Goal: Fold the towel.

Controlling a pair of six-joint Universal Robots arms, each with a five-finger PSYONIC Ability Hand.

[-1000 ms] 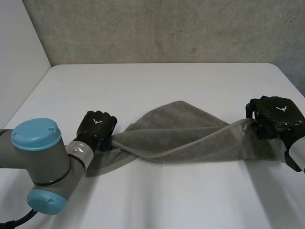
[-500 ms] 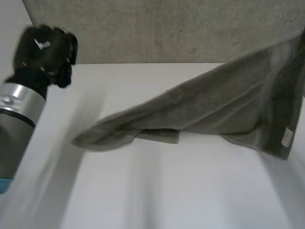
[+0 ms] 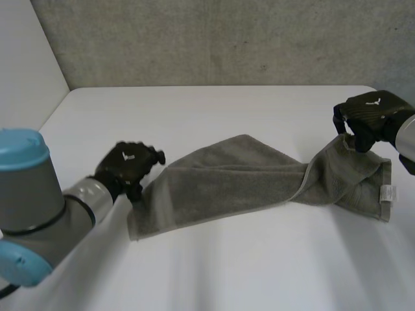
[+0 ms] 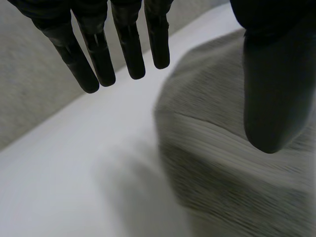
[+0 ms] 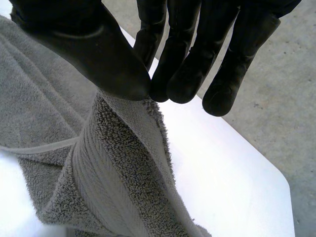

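Towel (image 3: pixel 233 178) lies twisted across the desk (image 3: pixel 214 265), no neat fold made yet, I judge. My left hand (image 3: pixel 126 165) hangs open beside its end; my right hand (image 3: pixel 369 118) pinches the opposite edge, lifted.

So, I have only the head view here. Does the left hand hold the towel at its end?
Observer: No. In the left wrist view the left hand is open: its fingers are straight, and nothing is pinched between them and the thumb.
Operator: And the right hand, please?
Observer: In its own wrist view the right hand pinches a bunched edge of the towel between the thumb and the fingertips, and the cloth hangs down from that pinch.
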